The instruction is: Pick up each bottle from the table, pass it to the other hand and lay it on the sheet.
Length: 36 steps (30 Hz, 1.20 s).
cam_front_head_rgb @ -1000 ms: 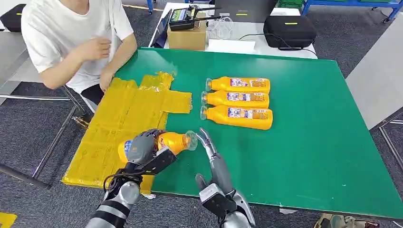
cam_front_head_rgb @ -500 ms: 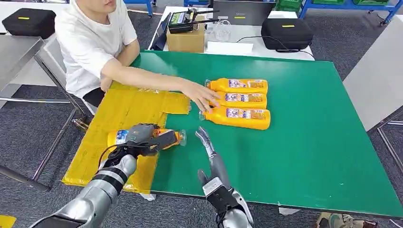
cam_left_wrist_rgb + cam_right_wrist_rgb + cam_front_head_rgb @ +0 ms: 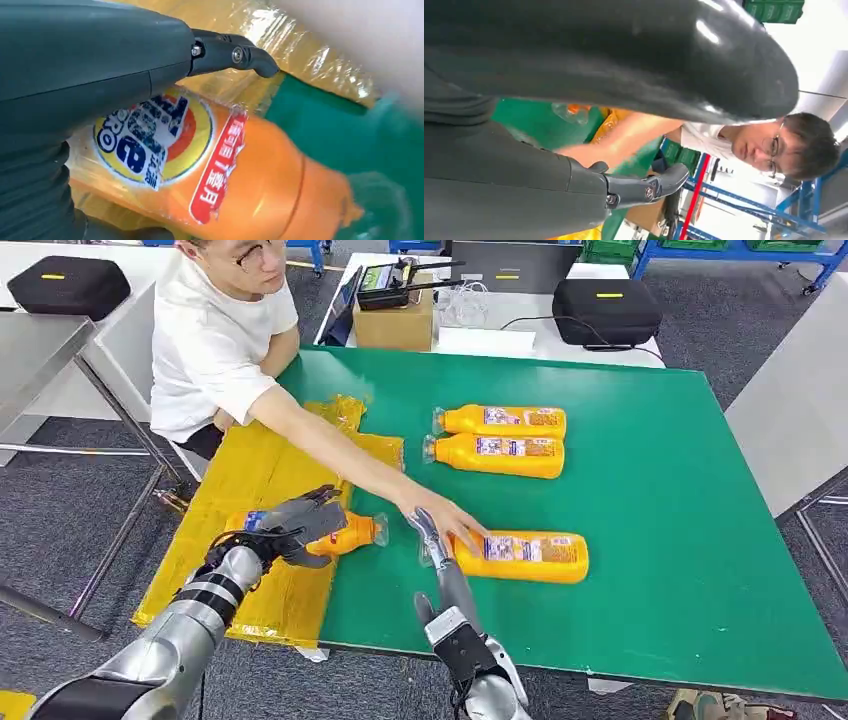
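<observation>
**Now: next bottle lies just beside the right hand, crosswise to it**

Head view, places given relative to the green table (image 3: 680, 570). Near its front edge, a person's hand (image 3: 452, 523) rests on the neck end of an orange bottle (image 3: 520, 556). That bottle lies flat, long axis running side to side along the front edge, cap toward the robot's right hand (image 3: 432, 540), base pointing away to the table's right side. Right hand: fingers straight and apart, grasping nothing, fingertips just beside the cap, touching or not I can't tell. It's clearly the nearer hand for this pick.

Left hand (image 3: 290, 525) is open over another bottle (image 3: 340, 533) at the table's front-left, on the yellow sheet (image 3: 240, 480); neck pokes past the sheet edge onto green. Judgement: this one is down and already released.

Two more bottles (image 3: 500, 440) lie parallel nr the table's middle, caps toward the sheet.
</observation>
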Each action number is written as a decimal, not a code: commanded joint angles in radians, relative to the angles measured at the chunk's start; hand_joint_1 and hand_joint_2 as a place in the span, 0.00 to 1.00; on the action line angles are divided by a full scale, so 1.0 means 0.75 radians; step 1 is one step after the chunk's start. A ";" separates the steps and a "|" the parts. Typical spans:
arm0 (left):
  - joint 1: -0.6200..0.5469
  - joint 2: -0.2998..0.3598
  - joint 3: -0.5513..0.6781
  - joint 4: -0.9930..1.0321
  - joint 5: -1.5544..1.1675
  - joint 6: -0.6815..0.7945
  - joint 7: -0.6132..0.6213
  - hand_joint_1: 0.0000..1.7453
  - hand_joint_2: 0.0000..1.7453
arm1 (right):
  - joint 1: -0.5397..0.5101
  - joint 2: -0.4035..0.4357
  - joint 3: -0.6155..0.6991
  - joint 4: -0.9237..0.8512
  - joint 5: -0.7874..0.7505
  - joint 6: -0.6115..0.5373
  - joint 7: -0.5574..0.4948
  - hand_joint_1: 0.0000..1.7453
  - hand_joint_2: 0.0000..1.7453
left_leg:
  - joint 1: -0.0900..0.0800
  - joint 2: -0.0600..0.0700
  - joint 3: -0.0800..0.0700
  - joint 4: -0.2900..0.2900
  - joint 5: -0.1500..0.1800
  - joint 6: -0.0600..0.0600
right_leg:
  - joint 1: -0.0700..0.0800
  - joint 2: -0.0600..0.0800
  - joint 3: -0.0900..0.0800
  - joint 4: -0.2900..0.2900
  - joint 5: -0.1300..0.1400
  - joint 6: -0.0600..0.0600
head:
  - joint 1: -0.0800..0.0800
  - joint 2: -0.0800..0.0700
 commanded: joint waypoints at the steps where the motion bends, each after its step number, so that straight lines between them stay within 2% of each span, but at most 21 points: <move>1: 0.250 -0.029 0.126 -0.137 0.507 -0.384 -0.322 0.00 1.00 | -0.047 -0.019 -0.012 0.088 -0.008 0.011 -0.020 0.00 0.00 | 0.000 0.007 0.003 -0.008 0.002 0.004 | 0.002 0.007 0.001 -0.007 0.005 -0.007 | 0.000 0.000; 3: 0.328 -0.053 0.112 -0.294 0.708 -0.483 -0.311 0.00 1.00 | -0.040 -0.024 -0.017 0.071 0.005 0.002 -0.024 0.00 0.00 | -0.001 0.003 0.005 -0.003 0.000 0.003 | 0.000 0.003 0.003 -0.003 0.001 -0.003 | 0.001 0.000; 5: 0.382 -0.079 0.112 -0.426 0.888 -0.487 -0.303 0.00 1.00 | -0.031 -0.035 -0.016 0.048 0.041 -0.021 -0.026 0.00 0.00 | -0.001 0.003 0.004 -0.003 0.000 0.003 | 0.000 0.003 0.001 -0.003 0.001 -0.003 | 0.001 0.000; 6: 0.420 -0.098 0.119 -0.545 1.012 -0.484 -0.318 0.00 1.00 | -0.025 -0.051 -0.006 0.025 0.104 -0.060 -0.027 0.00 0.00 | 0.000 0.003 0.004 -0.004 0.001 0.004 | 0.001 0.003 0.001 -0.005 0.002 -0.005 | 0.000 0.000; 9: 0.492 -0.141 0.152 -0.824 1.309 -0.480 -0.223 0.00 1.00 | 0.003 -0.098 0.018 -0.064 0.295 -0.171 0.006 0.00 0.00 | 0.000 0.001 -0.001 0.001 0.000 0.003 | 0.001 0.001 -0.003 -0.001 0.000 -0.003 | 0.001 0.000; 12: 0.506 -0.133 0.142 -0.881 1.346 -0.476 -0.173 0.00 1.00 | 0.014 -0.106 0.015 -0.093 0.303 -0.167 0.017 0.00 0.00 | 0.001 -0.002 -0.009 0.003 0.000 0.005 | 0.003 -0.001 -0.010 -0.002 0.000 -0.006 | 0.001 0.000; 14: 0.526 -0.150 0.168 -0.948 1.447 -0.435 -0.228 0.00 1.00 | 0.018 -0.126 0.021 -0.130 0.430 -0.228 0.062 0.00 0.00 | 0.000 0.000 -0.008 0.001 0.000 0.002 | 0.001 0.000 -0.011 -0.001 0.000 -0.004 | 0.001 0.000; 15: 0.543 -0.153 0.172 -1.001 1.488 -0.426 -0.200 0.00 1.00 | 0.039 -0.128 0.015 -0.176 0.484 -0.243 0.089 0.00 0.00 | 0.001 0.001 -0.008 0.000 -0.001 0.003 | 0.003 0.001 -0.012 -0.002 0.000 -0.006 | 0.001 0.000; 16: 0.563 -0.158 0.177 -1.057 1.508 -0.402 -0.199 0.00 1.00 | 0.051 -0.143 0.013 -0.217 0.559 -0.251 0.134 0.00 1.00 | 0.001 0.000 -0.010 0.001 -0.001 0.003 | 0.003 0.000 -0.013 -0.002 0.000 -0.005 | 0.000 0.000; 22: 0.672 -0.199 0.185 -1.308 1.581 -0.306 -0.204 0.00 1.00 | 0.072 -0.318 -0.033 -0.275 1.005 -0.175 0.410 0.00 1.00 | 0.001 -0.001 -0.014 0.001 -0.001 0.004 | 0.003 -0.001 -0.016 -0.003 0.000 -0.003 | 0.001 0.000; 25: 0.694 -0.214 0.191 -1.359 1.591 -0.276 -0.196 0.00 1.00 | 0.082 -0.365 -0.070 -0.285 1.028 -0.161 0.420 0.00 1.00 | 0.001 -0.001 -0.015 0.001 -0.001 0.004 | 0.002 -0.001 -0.017 -0.003 0.000 -0.003 | 0.000 0.000; 30: 0.688 -0.211 0.187 -1.345 1.592 -0.275 -0.195 0.00 1.00 | 0.082 -0.352 -0.067 -0.289 1.031 -0.156 0.418 0.00 1.00 | 0.001 -0.002 -0.014 -0.001 -0.001 0.006 | 0.004 -0.001 -0.014 -0.007 0.001 -0.008 | 0.001 0.000; 33: 0.688 -0.211 0.187 -1.345 1.592 -0.275 -0.195 0.00 1.00 | 0.082 -0.352 -0.067 -0.289 1.031 -0.156 0.418 0.00 1.00 | 0.000 0.000 -0.014 -0.001 -0.001 0.004 | 0.002 0.000 -0.017 -0.005 0.000 -0.006 | 0.000 0.000; 36: 0.708 -0.222 0.190 -1.380 1.620 -0.255 -0.197 0.00 1.00 | 0.101 -0.420 -0.102 -0.301 1.097 -0.071 0.504 0.00 1.00 | 0.001 -0.001 -0.015 0.000 -0.001 0.005 | 0.004 -0.001 -0.016 -0.005 0.000 -0.007 | 0.000 0.000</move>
